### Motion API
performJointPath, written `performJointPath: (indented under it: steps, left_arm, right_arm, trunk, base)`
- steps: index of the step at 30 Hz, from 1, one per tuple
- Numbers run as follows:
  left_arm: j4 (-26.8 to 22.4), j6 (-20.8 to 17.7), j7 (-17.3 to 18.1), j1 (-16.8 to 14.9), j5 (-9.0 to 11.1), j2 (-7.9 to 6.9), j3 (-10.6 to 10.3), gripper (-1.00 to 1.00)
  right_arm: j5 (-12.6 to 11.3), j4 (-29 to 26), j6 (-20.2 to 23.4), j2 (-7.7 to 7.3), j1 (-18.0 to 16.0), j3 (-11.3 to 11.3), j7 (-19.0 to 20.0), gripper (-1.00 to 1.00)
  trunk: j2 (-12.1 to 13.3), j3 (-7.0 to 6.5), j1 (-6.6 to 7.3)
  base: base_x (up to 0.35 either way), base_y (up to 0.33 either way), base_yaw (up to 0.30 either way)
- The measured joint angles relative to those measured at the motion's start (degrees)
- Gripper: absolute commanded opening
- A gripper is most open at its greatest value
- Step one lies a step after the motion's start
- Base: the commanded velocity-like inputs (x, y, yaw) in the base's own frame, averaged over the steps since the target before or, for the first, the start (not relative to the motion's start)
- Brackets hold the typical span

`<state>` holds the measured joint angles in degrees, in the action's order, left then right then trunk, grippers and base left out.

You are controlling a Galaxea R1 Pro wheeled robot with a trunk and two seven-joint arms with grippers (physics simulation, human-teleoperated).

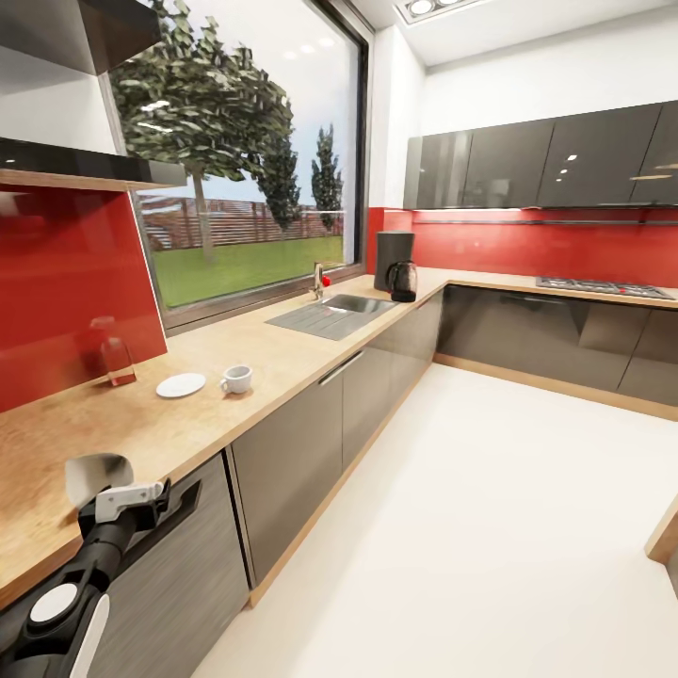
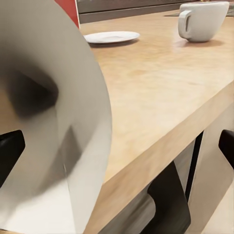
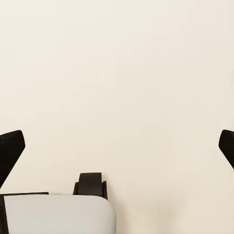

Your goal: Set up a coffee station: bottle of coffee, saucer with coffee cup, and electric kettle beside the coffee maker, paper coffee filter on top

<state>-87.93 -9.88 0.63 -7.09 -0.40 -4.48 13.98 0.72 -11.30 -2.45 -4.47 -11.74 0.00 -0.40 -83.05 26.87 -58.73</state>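
Note:
The paper coffee filter [image 1: 97,474], a pale cone, stands at the front edge of the kitchen countertop [image 1: 282,353] at the lower left. My left gripper [image 1: 134,497] is right at it, open, jaws wide apart; the filter [image 2: 48,122] looms beside one finger [image 2: 10,155]. Further along the counter lie the white saucer [image 1: 181,384] and, beside it on the bare wood, the coffee cup [image 1: 237,379]. The coffee maker [image 1: 392,254] stands in the far corner with a dark glassy vessel [image 1: 403,282] against its front; kettle or carafe, I cannot tell. The bottle of coffee is out of view. My right gripper [image 3: 117,151] is open.
A clear glass jar [image 1: 115,359] stands by the red backsplash. A sink [image 1: 335,314] with a tap [image 1: 320,280] lies midway along the counter, a hob [image 1: 603,285] on the far run. Pale floor [image 1: 490,527] stretches to the right; a wooden table corner [image 1: 665,539] juts in.

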Motion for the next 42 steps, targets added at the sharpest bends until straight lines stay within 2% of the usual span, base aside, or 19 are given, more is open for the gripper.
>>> performJointPath:
  steps: [42]
  left_arm:
    - [0.1,0.1,0.0,0.0,0.0,-0.09,0.1,1.0]
  right_arm:
    - [0.0,0.1,0.0,0.05,0.0,0.0,0.0,1.0]
  trunk:
    - [0.0,0.0,0.0]
  base:
    - [0.027,0.0,0.0]
